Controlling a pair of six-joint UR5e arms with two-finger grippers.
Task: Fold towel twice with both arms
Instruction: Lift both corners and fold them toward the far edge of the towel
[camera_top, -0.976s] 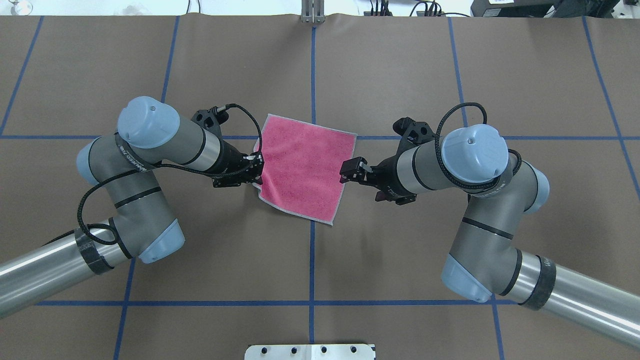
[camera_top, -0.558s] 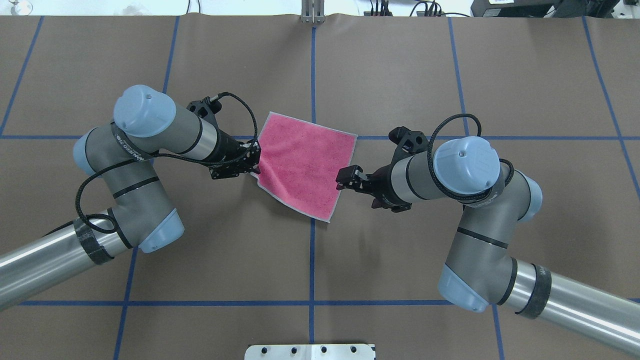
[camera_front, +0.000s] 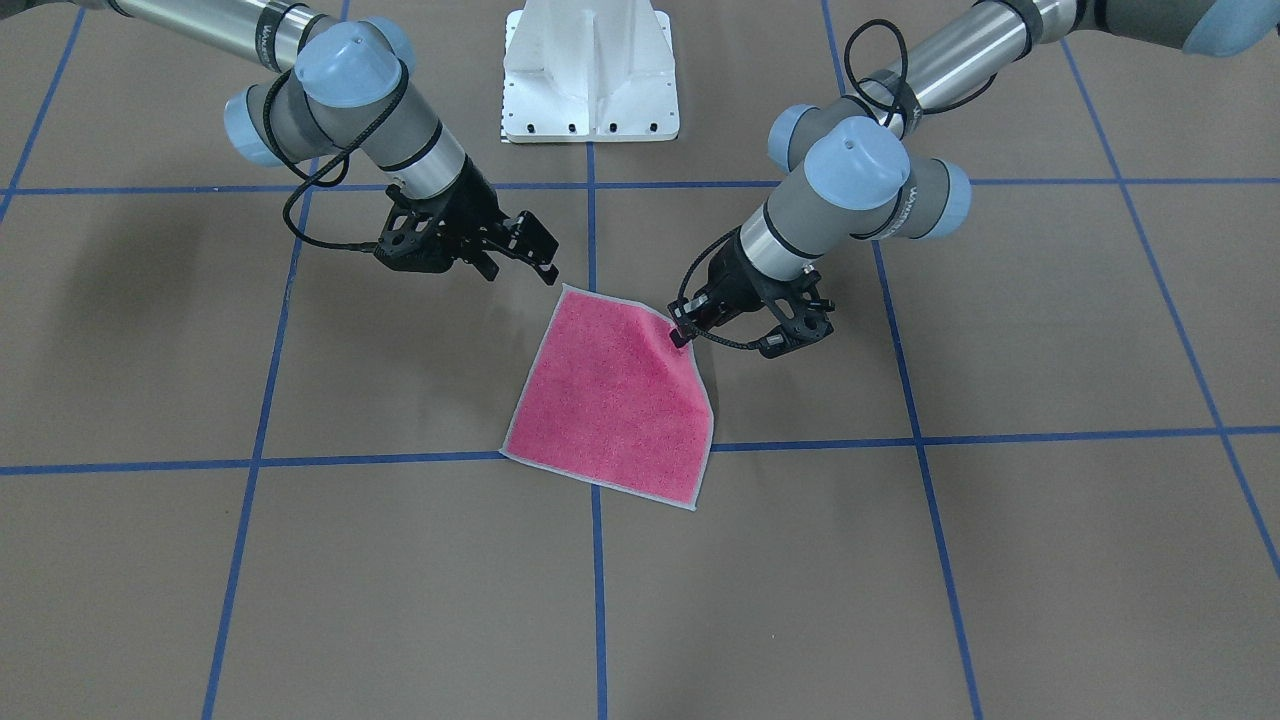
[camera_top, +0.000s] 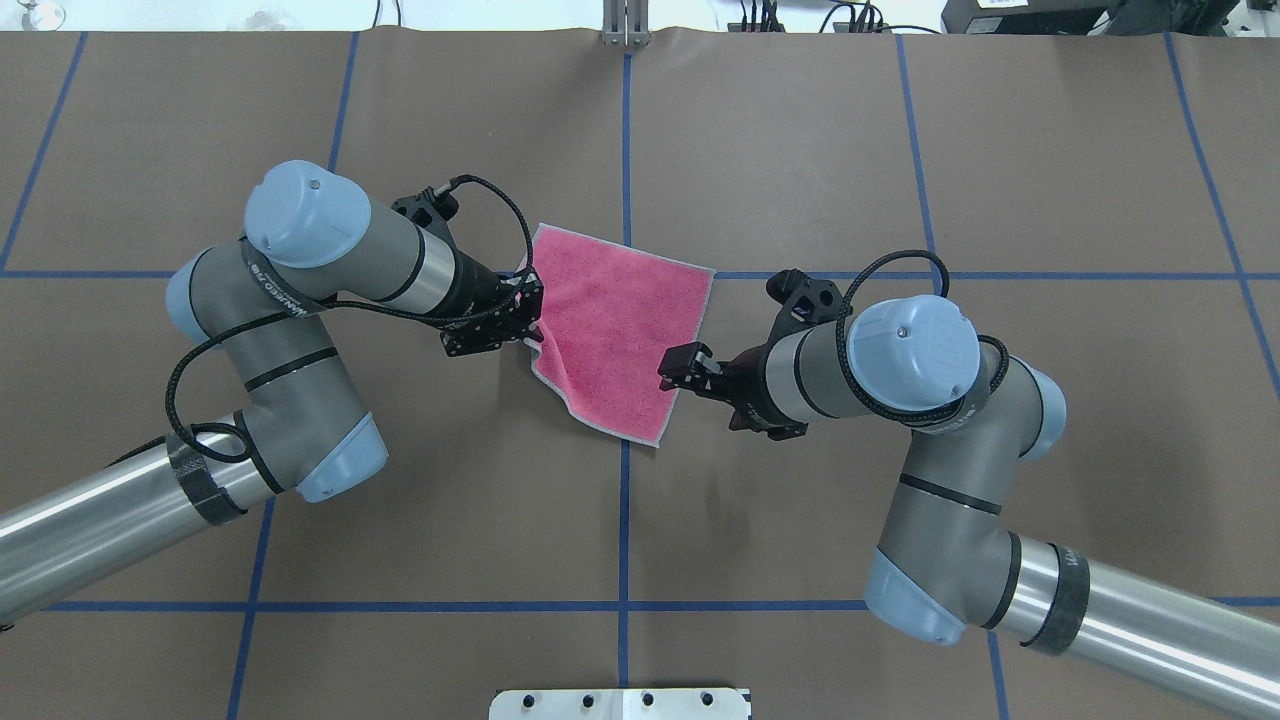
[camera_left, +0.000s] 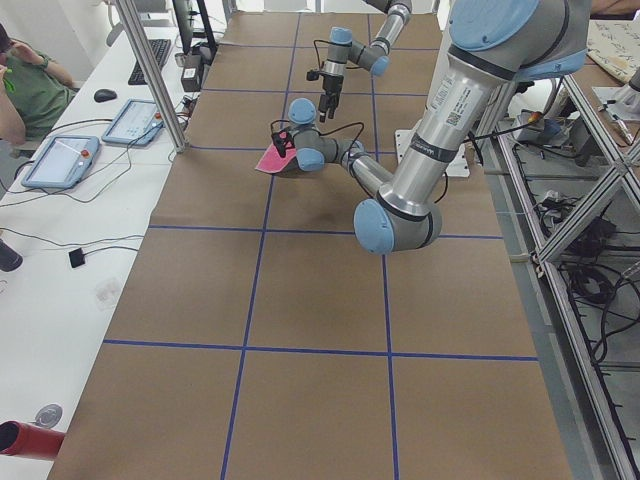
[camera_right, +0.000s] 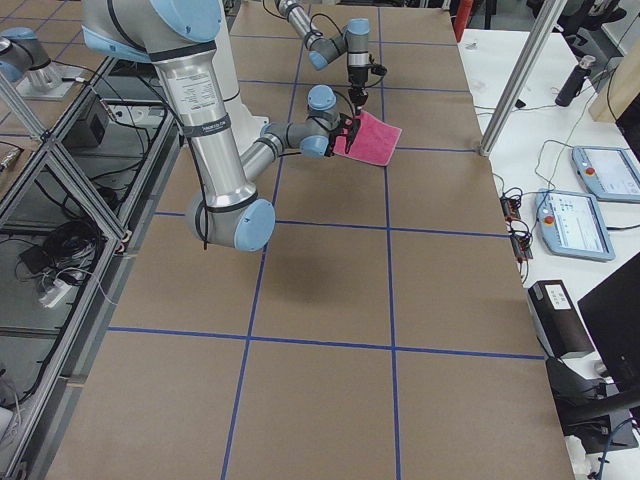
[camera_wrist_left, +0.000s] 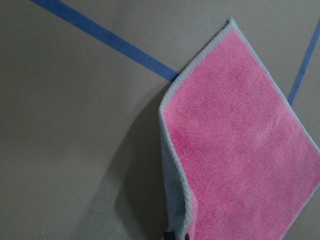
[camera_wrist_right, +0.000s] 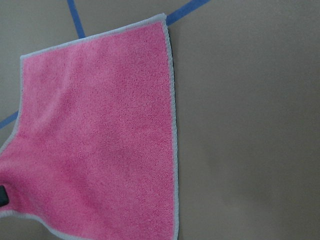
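Though most of it lies flat, the towel has one corner raised off the brown paper table cover. From across the table it is a fuzzy pink terry square with a pale grey hem. The left gripper is clamped on that raised near corner, wrist angled steeply down. The right gripper hangs just above the other near corner, jaws apart, holding nothing. Blue tape lines run under the cloth, the white pedestal stands well behind it, and bare paper spreads wide on every side.

From over the robot's shoulders, the towel sits near the table's middle, across the centre tape line. Both arms bend at the elbow and reach inward. The left gripper pinches the near left corner, and that side buckles. The right gripper is at the right edge, fingers parted.

From the left end, the towel is a small pink patch far down the table, with a person at the side bench. From the right end, the towel lies just beyond the near arm's wrist.

On the left wrist camera, the towel curls up toward the lens. Its grey underside shows along the fold and its hem runs down between two dark fingertips. On the right wrist camera, the towel lies pink side up with a crisp hem, bare paper to its right.
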